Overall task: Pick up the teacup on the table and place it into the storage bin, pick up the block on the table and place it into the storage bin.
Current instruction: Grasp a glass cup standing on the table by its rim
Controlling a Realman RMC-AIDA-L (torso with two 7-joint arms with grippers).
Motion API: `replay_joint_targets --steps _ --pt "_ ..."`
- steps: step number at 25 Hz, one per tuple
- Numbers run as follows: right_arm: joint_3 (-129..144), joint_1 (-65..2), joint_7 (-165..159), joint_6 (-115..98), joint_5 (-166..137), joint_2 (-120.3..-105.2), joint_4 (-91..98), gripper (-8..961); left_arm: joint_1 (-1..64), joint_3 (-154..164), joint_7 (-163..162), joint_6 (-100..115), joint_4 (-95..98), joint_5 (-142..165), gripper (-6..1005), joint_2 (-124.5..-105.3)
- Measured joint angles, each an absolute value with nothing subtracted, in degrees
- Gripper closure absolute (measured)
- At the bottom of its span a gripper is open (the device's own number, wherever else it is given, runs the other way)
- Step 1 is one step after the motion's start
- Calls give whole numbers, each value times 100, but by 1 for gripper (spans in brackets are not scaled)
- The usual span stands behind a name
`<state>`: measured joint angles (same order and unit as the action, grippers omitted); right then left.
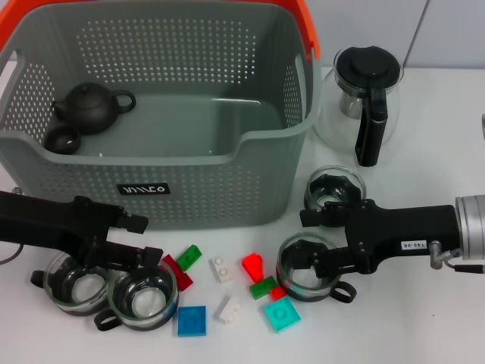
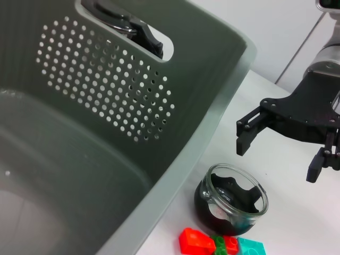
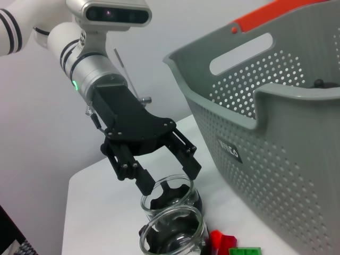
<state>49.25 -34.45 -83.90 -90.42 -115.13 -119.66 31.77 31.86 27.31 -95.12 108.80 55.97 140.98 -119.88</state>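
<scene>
Left to right on the worktop (image 1: 424, 334): left hand (image 1: 140, 239), fingers apart and gripping nothing, hovers low over two glass teacups (image 1: 74, 283) (image 1: 142, 297) that stand touching each other at the near left. Left wrist view shows no fingers of its own.

Bin (image 1: 174, 193) sits behind, grey and perforated, orange handle (image 1: 307, 23) at its far right corner, black label (image 1: 144, 188) on the front wall. Inside, at its left end: one dark teapot (image 1: 92, 107) and one small dark cup (image 1: 62, 139) just beside it. No glass teacup or block in the bin.

Blocks lie loose in front of the bin, between the hands, nine countable: a dark red (image 1: 179, 274), a green (image 1: 189, 257), a blue (image 1: 192, 321), two white (image 1: 222, 268) (image 1: 228, 309), a bright red (image 1: 255, 265), a second green (image 1: 263, 287), a small red (image 1: 278, 292), a teal (image 1: 281, 314).

Right of the blocks: two more glass teacups, so four in all. Right hand (image 1: 312, 262), jaws open, hovers above the two, fingers clear of the nearer one's rim, not clamped. The other (image 1: 333, 186) stands just behind it, near the bin's right corner.

Far right, behind: one glass pot (image 1: 362, 102) with black lid and handle, upright, beside the bin.
</scene>
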Motion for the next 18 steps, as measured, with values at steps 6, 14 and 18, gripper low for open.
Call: replay_joint_targets --steps 6,14,18 --pt "4908 -3431 -8397 -9030 -11512 -11969 3173 41 3168 2732 -9811 11032 5695 14089 250 -11998" --pt "4897 -3410 -8401 -9010 -11481 -11962 3173 42 3164 2613 -10549 11586 6308 14061 250 -11981" --pt "4894 -3420 -8402 -9009 -11478 -11973 3173 42 3167 2663 -11041 11710 6704 14099 249 -11964"
